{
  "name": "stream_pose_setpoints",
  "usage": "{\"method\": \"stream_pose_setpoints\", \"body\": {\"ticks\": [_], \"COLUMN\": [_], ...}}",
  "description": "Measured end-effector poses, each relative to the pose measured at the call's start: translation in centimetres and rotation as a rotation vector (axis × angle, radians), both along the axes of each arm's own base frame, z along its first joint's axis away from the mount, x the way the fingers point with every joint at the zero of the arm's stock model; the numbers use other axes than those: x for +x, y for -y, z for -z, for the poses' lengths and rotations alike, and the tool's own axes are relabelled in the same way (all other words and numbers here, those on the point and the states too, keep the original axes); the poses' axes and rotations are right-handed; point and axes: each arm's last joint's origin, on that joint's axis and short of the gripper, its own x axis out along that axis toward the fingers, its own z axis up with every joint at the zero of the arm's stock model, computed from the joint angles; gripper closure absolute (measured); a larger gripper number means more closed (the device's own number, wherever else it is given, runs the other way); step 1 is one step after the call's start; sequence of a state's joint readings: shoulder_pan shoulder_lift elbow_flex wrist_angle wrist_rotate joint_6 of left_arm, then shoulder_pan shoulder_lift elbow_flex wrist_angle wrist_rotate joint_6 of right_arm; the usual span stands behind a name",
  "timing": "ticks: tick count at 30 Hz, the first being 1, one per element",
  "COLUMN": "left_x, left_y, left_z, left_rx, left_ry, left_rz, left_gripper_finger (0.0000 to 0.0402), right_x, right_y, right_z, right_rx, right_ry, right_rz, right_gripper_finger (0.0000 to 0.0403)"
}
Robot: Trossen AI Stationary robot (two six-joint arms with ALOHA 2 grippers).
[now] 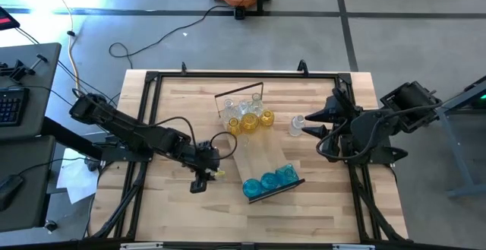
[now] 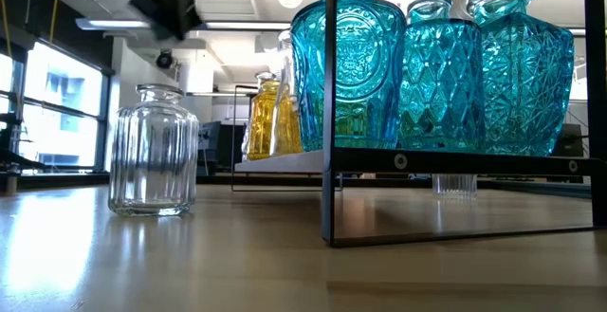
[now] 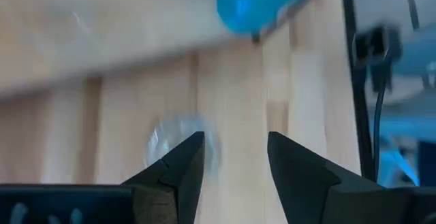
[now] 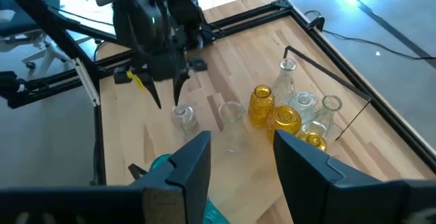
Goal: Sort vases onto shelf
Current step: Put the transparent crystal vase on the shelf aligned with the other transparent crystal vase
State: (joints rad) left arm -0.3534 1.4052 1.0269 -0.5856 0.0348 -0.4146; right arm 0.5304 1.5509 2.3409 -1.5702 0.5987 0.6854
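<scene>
**Kid:** Vases first! Where do the blue vases sit?

**Friend:** Three of them stand in a row at one end of the shelf, right by its dark rim. Up close they have bumpy diamond shapes pressed into the glass.

**Kid:** And the yellow vases?

**Friend:** They stand at the other end of the shelf, bunched up with a few clear vases. The middle of the shelf is bare wood.

**Kid:** Are any not on the shelf?

**Friend:** Yes, two. A ribbed clear vase stands upright on the table, beside the shelf. The left gripper hangs just above it. Its two fingers are spread apart and hold nothing.

**Kid:** And the other one?

**Friend:** Another clear vase stands on the table on the other side of the shelf, near the yellow bunch. The right gripper is high above it. Its fingers are partly apart too, with nothing between them.

**Kid:** Is that gripper touching the vase?

**Friend:** No, it is too high up.
</scene>
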Motion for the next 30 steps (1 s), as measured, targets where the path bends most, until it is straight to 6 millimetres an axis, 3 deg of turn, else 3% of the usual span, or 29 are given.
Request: {"method": "stream_pose_setpoints", "body": {"ticks": [5, 8, 13, 16, 22, 30], "left_x": [1.2, 1.2, 0.7, 0.0, -4.0, -11.5], "left_y": [0.1, -0.1, -0.5, -0.4, -0.7, -2.9], "left_z": [-4.9, -7.8, -12.1, -14.5, -18.7, -22.8], "left_rx": [0.068, 0.118, 0.144, 0.136, 0.202, 0.188], "left_ry": [0.163, 0.203, 0.254, 0.299, 0.332, 0.493], "left_rz": [-0.013, -0.035, -0.099, -0.122, -0.175, -0.332], "left_gripper_finger": [0.025, 0.0252, 0.0258, 0.0262, 0.0271, 0.0275], "right_x": [0.5, 1.8, 7.1, 10.5, 15.3, 19.7], "right_y": [0.6, 1.1, 1.6, 1.8, 2.1, 1.7], "right_z": [-0.1, 0.1, 1.7, 2.3, 3.0, 7.1], "right_rx": [0.023, 0.025, 0.042, 0.101, 0.206, 0.275], "right_ry": [0.004, -0.012, -0.073, -0.02, 0.117, 0.005], "right_rz": [0.003, -0.012, -0.179, -0.336, -0.542, -0.599], "right_gripper_finger": [0.0258, 0.0258, 0.0258, 0.0258, 0.0258, 0.0258]}}
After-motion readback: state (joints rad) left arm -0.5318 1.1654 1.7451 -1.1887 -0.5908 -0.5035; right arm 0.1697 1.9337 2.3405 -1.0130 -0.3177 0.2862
